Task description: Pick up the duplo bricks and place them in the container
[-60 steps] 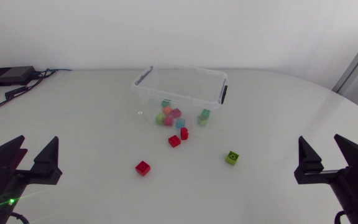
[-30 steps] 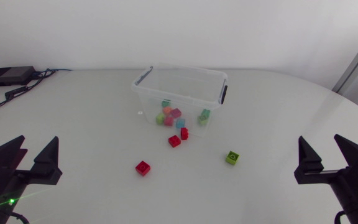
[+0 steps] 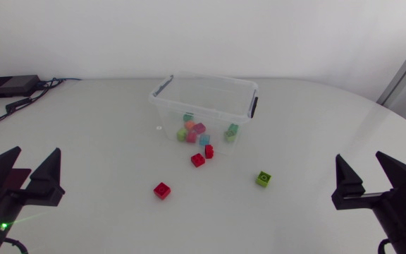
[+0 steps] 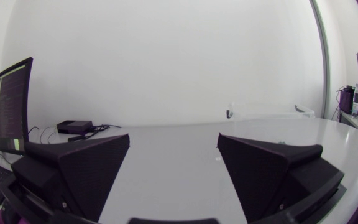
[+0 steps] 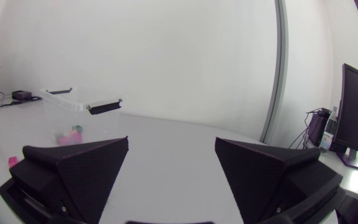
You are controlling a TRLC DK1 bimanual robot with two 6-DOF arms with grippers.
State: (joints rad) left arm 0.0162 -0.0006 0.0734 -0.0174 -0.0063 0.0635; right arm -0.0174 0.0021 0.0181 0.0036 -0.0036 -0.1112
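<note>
Loose bricks: a small red square plastic brick [image 3: 162,190] lies alone on the white worktop [image 3: 104,134]. A lime green square brick [image 3: 263,178] lies well off to its right. A second red brick [image 3: 198,159] sits just in front of the box.
Box: the clear plastic container [image 3: 165,87] stands farther back in the middle, with coloured bricks [image 3: 197,130] already inside.
Left pincer [image 3: 36,152]: spread wide, nothing in it, low at the left side.
Right pincer [image 3: 360,159]: spread wide too, holding nothing, low at the right side.
Who is nearer: the lone red brick is closer to the left pincer, ahead of it and toward the middle. The green brick is closer to the right pincer.
Brick shape: about square, so there is no long side to line up with.
</note>
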